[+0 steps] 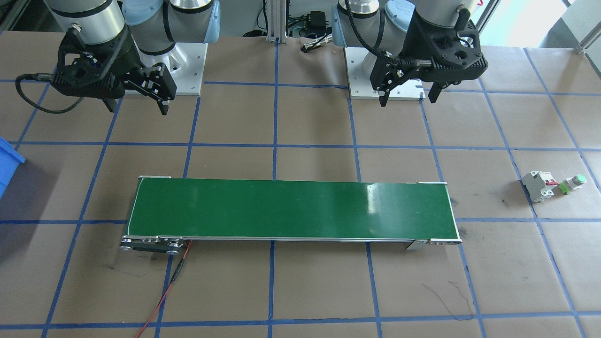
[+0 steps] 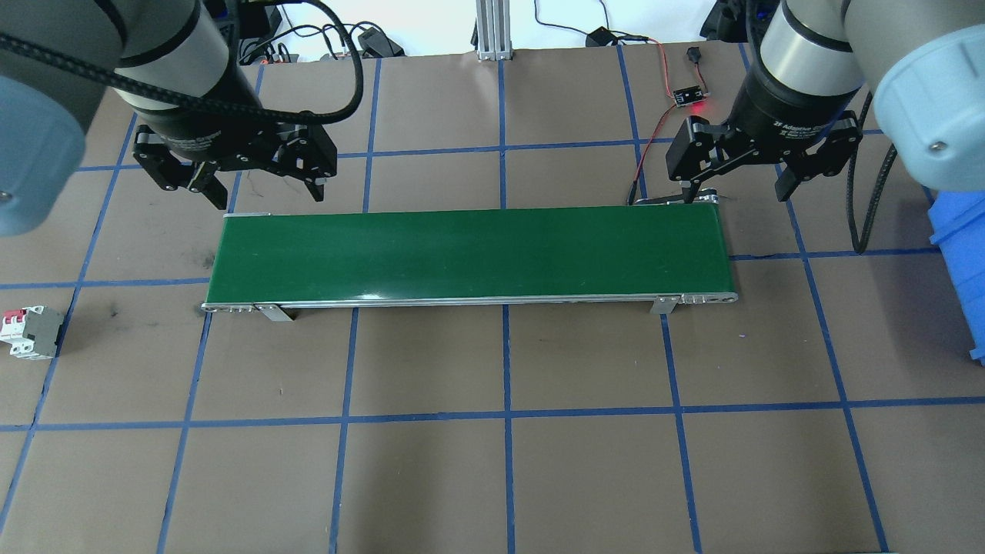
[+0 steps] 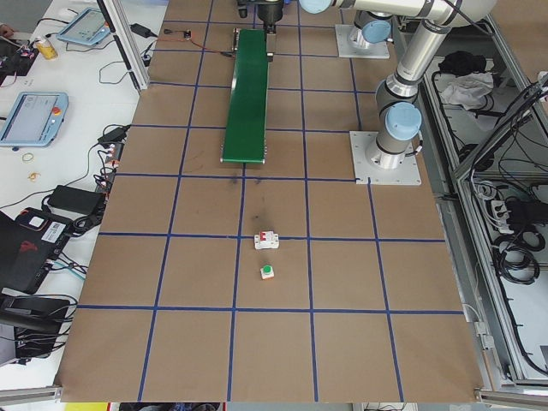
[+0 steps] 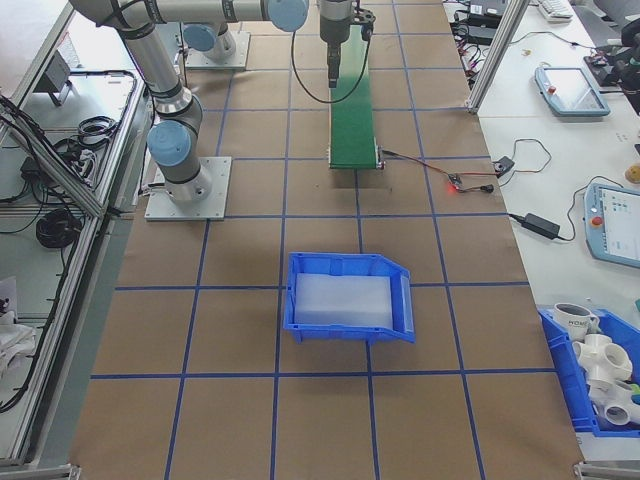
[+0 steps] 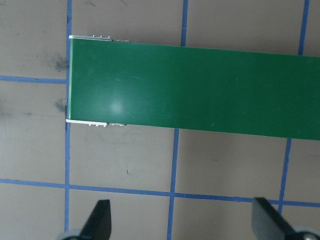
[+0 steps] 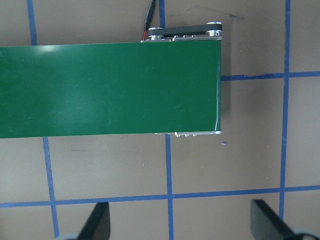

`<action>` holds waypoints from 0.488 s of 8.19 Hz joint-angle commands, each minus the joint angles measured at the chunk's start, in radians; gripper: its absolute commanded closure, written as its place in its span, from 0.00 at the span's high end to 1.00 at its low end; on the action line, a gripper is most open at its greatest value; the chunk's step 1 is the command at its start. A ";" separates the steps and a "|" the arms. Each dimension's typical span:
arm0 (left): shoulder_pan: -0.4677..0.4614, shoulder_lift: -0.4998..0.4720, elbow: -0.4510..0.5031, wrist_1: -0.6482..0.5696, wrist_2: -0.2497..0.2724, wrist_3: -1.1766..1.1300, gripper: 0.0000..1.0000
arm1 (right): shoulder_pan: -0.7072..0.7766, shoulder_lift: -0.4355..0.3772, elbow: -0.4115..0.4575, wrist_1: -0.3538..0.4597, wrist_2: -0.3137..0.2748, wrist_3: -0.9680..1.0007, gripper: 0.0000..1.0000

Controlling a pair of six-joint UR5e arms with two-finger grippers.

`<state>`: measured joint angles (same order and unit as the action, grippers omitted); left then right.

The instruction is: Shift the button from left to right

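The button [image 1: 574,184], with a green cap on a light-green base, lies on the brown table far out on my left side, beside a white circuit breaker [image 1: 539,185]. The exterior left view shows the button [image 3: 267,272] just nearer the camera than the breaker [image 3: 268,241]. It falls outside the overhead view. My left gripper [image 1: 408,97] hangs open and empty above the table behind the left end of the green conveyor belt [image 1: 291,209], well away from the button. At the belt's other end, my right gripper [image 2: 737,194] is open and empty too.
A blue bin [image 4: 348,298] stands on the table beyond the belt's right end. A red-black wire [image 1: 173,277] runs from the belt's motor end to a small board [image 2: 690,96]. Blue tape lines grid the brown table.
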<state>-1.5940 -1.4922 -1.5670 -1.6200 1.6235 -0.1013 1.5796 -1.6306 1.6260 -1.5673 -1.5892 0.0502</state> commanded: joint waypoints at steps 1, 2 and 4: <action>0.026 0.013 -0.004 -0.011 -0.005 0.040 1.00 | 0.000 0.000 0.000 0.001 0.000 -0.001 1.00; 0.052 0.015 -0.001 -0.008 -0.008 0.163 1.00 | 0.000 0.000 0.000 0.001 0.000 -0.001 1.00; 0.251 0.017 -0.002 -0.004 -0.004 0.268 1.00 | 0.000 0.000 0.000 0.001 0.000 -0.001 1.00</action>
<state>-1.5069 -1.4775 -1.5695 -1.6273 1.6173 0.0702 1.5800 -1.6306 1.6261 -1.5662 -1.5892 0.0491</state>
